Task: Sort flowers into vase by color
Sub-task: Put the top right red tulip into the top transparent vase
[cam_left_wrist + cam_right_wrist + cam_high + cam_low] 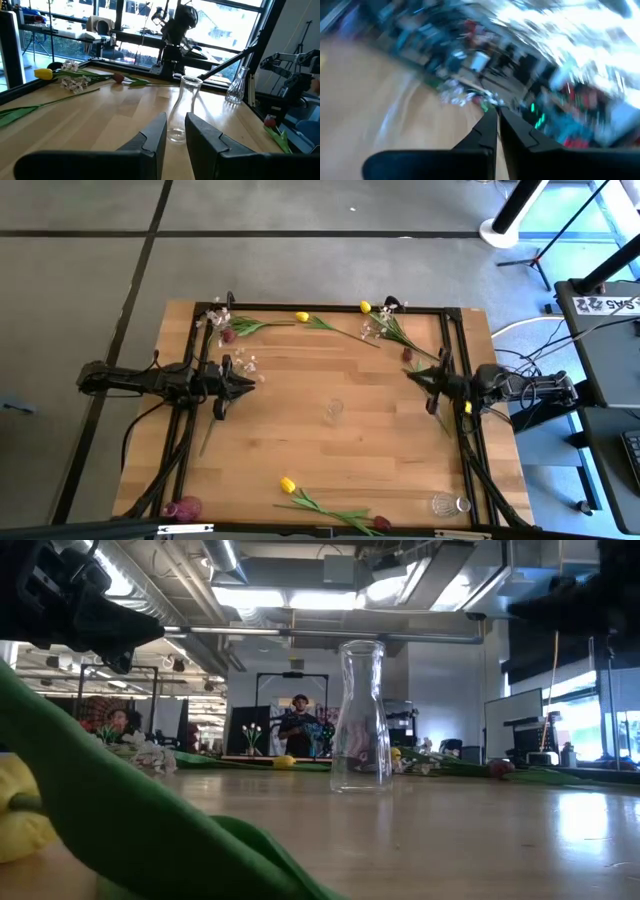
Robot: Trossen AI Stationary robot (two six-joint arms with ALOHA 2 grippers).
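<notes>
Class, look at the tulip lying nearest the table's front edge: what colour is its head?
Yellow. The tulip on its green stem shows best in the high view.

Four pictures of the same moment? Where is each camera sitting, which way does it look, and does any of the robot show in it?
High view: above the table, looking straight down; both arms show, left gripper and right gripper.
Low view: at table-top height, looking level across; the clear vase stands mid-table, with dark arm parts at the upper corners.
Left wrist view: looks forward past its own fingers.
Right wrist view: blurred, past its shut fingers.
Shared: the high, low and left wrist views all show that vase.
</notes>
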